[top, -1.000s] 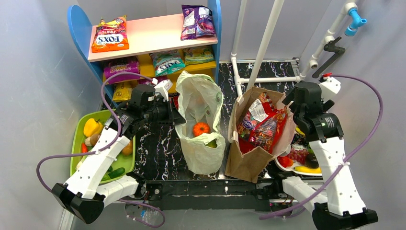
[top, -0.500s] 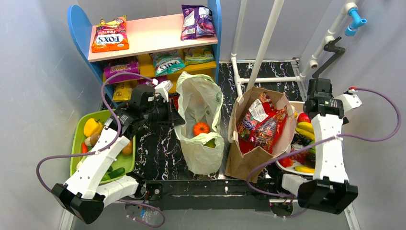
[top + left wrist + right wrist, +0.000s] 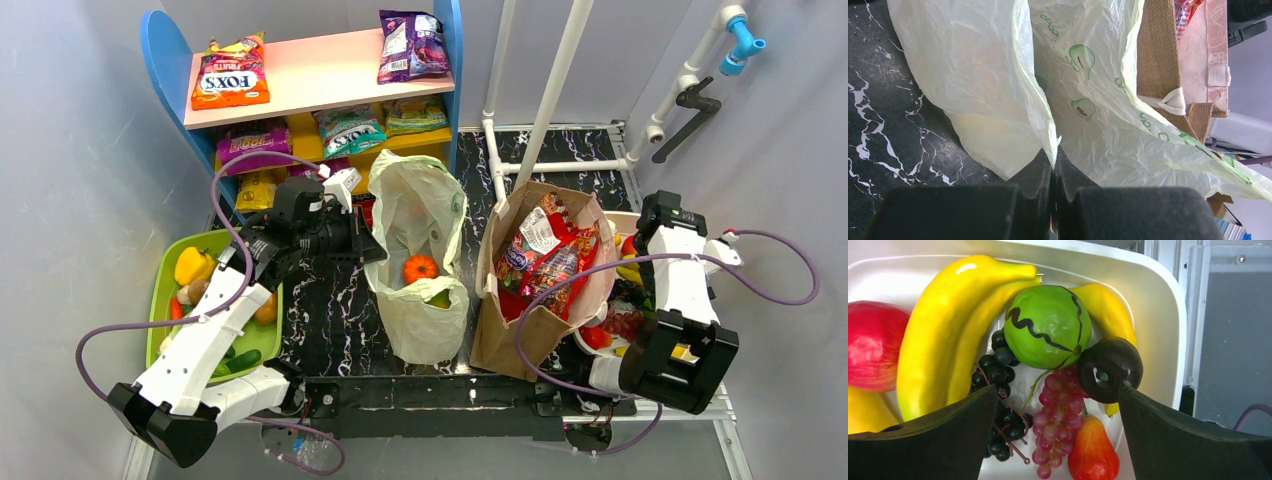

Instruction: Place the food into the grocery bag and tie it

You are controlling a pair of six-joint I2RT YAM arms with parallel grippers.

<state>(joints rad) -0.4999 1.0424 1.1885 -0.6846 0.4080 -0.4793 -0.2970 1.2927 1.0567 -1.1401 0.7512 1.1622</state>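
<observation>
The pale-green grocery bag (image 3: 418, 205) lies open on the black marble table, and it also fills the left wrist view (image 3: 983, 75). An orange-red round food piece (image 3: 420, 268) and a green piece (image 3: 440, 297) lie inside it. My left gripper (image 3: 372, 256) is at the bag's left rim, shut on a fold of its thin plastic edge (image 3: 1053, 152). My right gripper (image 3: 1057, 390) is open and empty, hanging over a white tray (image 3: 1158, 300) holding yellow bananas (image 3: 933, 330), a green round fruit (image 3: 1048, 325), red grapes (image 3: 1060, 410) and an orange-red pear-shaped piece (image 3: 1093, 452).
A brown paper bag (image 3: 540, 320) full of snack packets stands just right of the grocery bag. A green tray (image 3: 165, 270) at the left holds a yellow pepper (image 3: 193, 265) and other vegetables. A blue shelf (image 3: 320, 70) with snack bags stands at the back.
</observation>
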